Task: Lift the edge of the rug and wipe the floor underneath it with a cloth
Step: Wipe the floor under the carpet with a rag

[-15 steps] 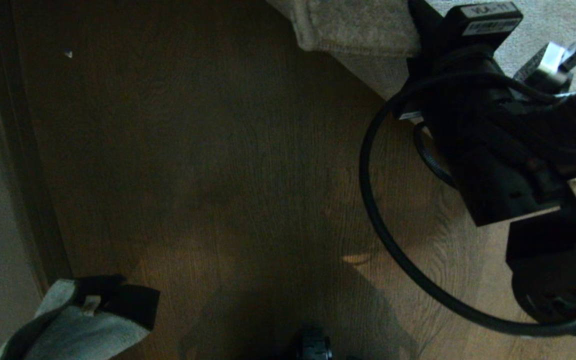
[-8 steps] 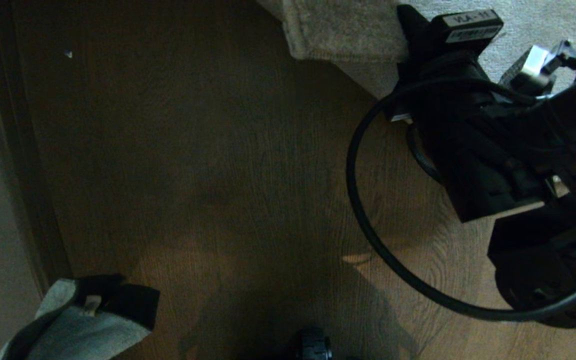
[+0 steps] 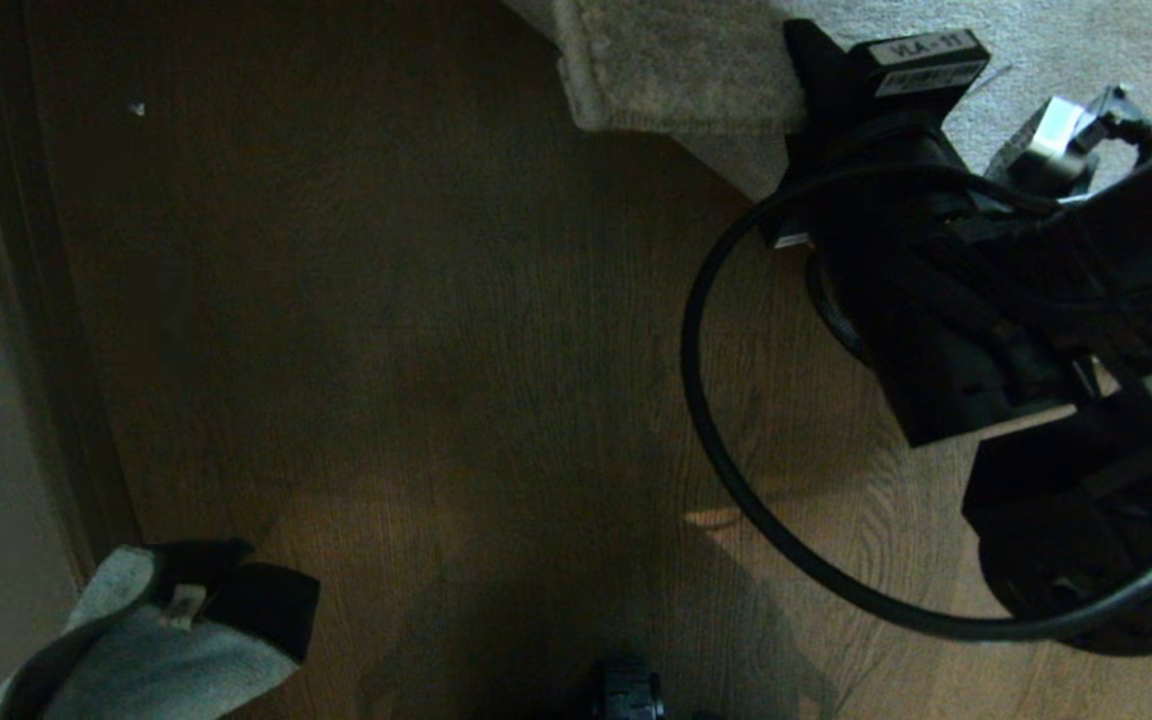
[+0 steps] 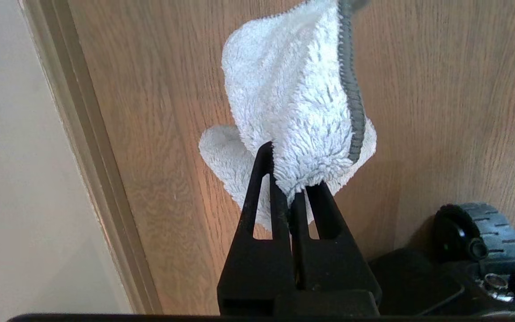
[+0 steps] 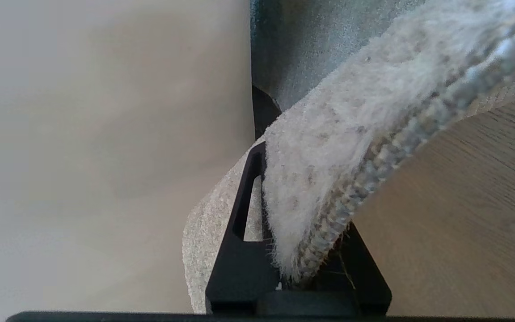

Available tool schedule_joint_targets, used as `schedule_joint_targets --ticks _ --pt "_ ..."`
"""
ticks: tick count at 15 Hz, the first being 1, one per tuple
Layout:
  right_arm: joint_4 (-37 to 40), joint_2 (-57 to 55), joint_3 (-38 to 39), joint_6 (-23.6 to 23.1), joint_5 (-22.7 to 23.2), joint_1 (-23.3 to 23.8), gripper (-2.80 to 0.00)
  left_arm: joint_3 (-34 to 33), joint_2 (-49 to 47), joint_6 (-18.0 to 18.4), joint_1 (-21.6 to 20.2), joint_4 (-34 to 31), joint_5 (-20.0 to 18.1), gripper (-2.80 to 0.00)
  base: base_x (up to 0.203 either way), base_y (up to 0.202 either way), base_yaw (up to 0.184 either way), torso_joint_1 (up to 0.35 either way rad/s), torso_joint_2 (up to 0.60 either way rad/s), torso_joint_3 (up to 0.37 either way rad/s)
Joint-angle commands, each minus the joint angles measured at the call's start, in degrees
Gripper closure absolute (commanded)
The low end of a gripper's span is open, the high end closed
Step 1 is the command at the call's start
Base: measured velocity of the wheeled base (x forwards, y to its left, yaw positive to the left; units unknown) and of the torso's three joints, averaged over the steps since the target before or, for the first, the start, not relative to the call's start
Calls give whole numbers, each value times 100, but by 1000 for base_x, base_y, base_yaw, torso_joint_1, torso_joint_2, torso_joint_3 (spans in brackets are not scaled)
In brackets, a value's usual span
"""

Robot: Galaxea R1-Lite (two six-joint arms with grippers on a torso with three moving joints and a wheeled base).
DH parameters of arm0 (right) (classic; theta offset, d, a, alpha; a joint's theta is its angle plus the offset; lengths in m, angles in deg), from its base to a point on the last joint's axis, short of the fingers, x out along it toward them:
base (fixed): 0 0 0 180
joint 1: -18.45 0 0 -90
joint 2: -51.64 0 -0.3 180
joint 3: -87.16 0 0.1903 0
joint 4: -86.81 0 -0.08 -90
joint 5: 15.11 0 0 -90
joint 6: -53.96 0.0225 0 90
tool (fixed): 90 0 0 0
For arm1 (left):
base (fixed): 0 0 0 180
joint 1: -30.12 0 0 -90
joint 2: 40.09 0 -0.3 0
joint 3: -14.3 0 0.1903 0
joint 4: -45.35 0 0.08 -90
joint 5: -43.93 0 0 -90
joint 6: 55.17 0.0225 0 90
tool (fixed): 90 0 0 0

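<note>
Plush rug edge (image 5: 329,179) (lifted) in right tool (image 5: 302,250)

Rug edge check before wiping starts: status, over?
Right gripper shut on rug edge, lifted. Left gripper shut on cloth, off the floor. Nothing in the way.

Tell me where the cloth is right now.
The cloth hangs pinched in the left claw at the head view's lower left, above the wood floor beside the baseboard.
</note>
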Motion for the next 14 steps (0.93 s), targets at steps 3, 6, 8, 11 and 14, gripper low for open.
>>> schedule_joint_targets --ticks 3,6,8,11,14 --pt "-274 -39 0 14 -20 -4 0 302 -832 -3 27 36 4 0 0 0 0 0 0 0" --pt "-274 -41 -18 6 -20 -4 0 624 -1622 -9 80 273 -7 0 0 0 0 0 0 0" --pt "-274 -33 -9 -24 -20 -4 0 855 -2180 -11 130 511 -78 0 0 0 0 0 0 0" --pt "-274 -15 -9 -38 -29 -4 0 1078 -3007 -5 155 1083 -284 0 0 0 0 0 0 0" --pt "-274 11 -18 -48 -29 -4 0 1161 -3721 -3 204 1794 -513 0 0 0 0 0 0 0"
